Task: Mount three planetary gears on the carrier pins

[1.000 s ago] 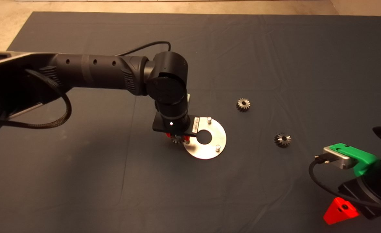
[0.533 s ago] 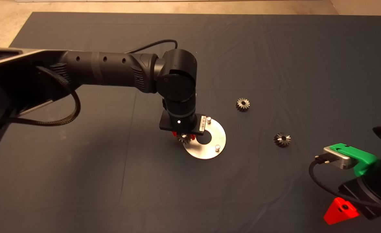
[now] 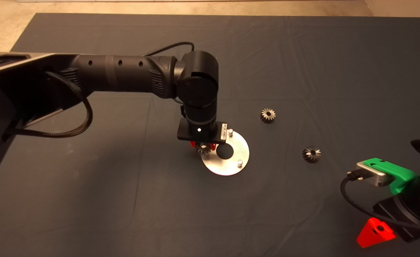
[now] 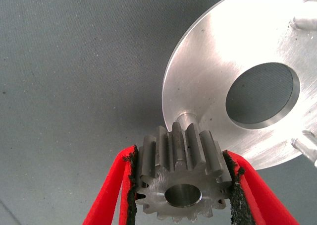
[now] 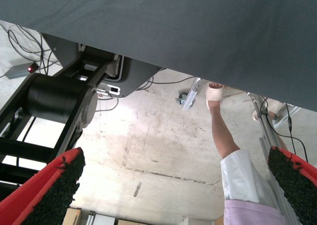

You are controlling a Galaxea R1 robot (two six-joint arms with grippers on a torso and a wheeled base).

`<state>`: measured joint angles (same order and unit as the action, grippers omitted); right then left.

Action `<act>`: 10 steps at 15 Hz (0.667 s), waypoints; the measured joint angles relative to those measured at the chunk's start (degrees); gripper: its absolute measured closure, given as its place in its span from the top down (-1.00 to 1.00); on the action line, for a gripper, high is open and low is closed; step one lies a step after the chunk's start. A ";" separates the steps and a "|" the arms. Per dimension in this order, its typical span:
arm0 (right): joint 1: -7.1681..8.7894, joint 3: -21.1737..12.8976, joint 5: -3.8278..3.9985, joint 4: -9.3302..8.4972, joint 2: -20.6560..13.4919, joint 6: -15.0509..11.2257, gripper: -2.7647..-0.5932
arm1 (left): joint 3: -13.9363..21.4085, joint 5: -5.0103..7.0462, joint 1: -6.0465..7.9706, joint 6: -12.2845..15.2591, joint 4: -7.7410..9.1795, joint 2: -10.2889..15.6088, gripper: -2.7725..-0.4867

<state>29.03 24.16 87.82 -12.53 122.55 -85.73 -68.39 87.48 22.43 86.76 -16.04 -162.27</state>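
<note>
Dark mat point(image 3: 303, 53); left gripper point(image 4: 181, 185) vertical, gear point(image 4: 181, 173) above pin point(image 4: 184, 119).

A dark mat point(image 3: 88, 200) carries a shiny metal disc point(image 3: 231, 166) and two loose gears point(image 3: 268, 115) point(image 3: 311, 154).

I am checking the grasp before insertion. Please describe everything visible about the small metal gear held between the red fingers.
The small grey metal spur gear has straight teeth around its rim and a round centre hole. It looks like machined steel, slightly dull. The left gripper clamps it between black pads on two opposite sides. It hangs at the edge of the shiny round metal disc, just above a short silvery pin, not yet threaded onto it.
</note>
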 joint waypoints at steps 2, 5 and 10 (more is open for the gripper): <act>0.00 0.00 0.01 0.00 0.00 -0.02 0.99 | -0.02 -0.02 0.00 0.00 0.04 -0.11 -0.59; 0.00 0.00 0.01 0.00 0.00 -0.02 0.99 | -0.02 0.00 -0.02 0.63 0.17 -0.28 -0.59; 0.00 0.00 0.01 0.00 0.00 -0.02 0.99 | -0.02 -0.05 -0.02 0.89 0.22 -0.78 -0.59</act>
<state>29.03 24.16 87.83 -12.53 122.55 -85.75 -68.41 87.43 22.41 87.65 -15.82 -163.05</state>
